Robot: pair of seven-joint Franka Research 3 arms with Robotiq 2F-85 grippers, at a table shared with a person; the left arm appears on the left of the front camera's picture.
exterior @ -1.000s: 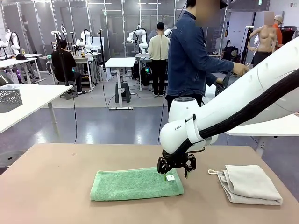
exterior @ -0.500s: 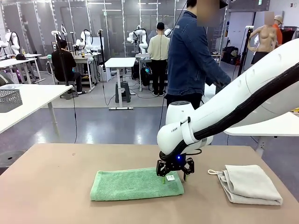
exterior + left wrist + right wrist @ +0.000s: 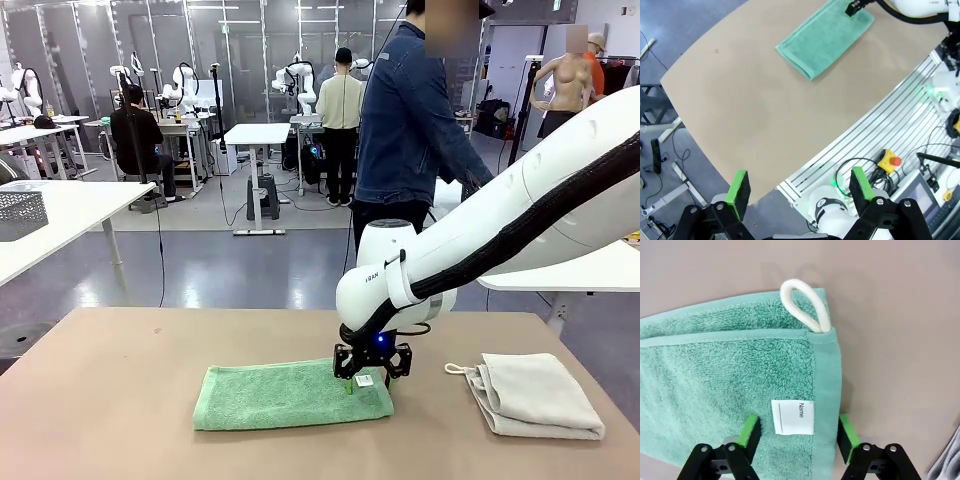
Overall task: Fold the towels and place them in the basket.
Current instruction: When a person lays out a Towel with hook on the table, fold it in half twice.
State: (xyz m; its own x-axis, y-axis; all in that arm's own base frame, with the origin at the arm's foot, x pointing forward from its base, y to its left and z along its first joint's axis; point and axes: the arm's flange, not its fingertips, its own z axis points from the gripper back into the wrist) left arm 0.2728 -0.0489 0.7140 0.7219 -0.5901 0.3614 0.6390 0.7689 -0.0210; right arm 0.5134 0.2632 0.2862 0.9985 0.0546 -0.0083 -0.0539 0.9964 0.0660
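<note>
Right gripper (image 3: 796, 432) lowered onto mint towel (image 3: 285, 395), fingers apart astride white "Name" label (image 3: 793, 416).

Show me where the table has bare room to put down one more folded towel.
Bare: the wide table stretch left of the mint green towel, and the strip along the far edge. Crowded: the narrow gap before the off-white towel, where the right gripper works.

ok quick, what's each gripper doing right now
left gripper: open, holding nothing, above the table's edge.
right gripper: fingers straddle the green towel edge by its label, not yet shut.
</note>
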